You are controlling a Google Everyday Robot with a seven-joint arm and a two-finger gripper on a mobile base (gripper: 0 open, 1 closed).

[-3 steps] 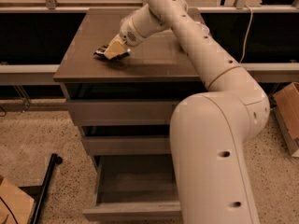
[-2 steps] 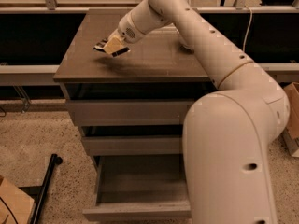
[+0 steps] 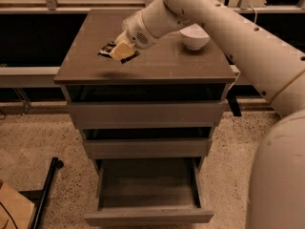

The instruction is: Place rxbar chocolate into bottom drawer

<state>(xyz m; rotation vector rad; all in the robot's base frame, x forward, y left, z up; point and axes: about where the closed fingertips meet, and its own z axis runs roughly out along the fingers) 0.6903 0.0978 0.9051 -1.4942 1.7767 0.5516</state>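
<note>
Though its pale print is unreadable, the small flat dark wrapped rxbar chocolate point(image 3: 106, 49) is pinched in the gripper point(image 3: 120, 51) (fingers narrowed onto it), with the open grey-brown bottom drawer point(image 3: 147, 216) well below.

We find the gripper point(image 3: 120, 51) above the left half of the worktop point(image 3: 167, 66), holding the rxbar chocolate point(image 3: 106, 48). A bowl point(image 3: 194, 36) sits near the right edge, toward the rear. The bottom drawer point(image 3: 147, 217) projects forward beneath the front edge.
</note>
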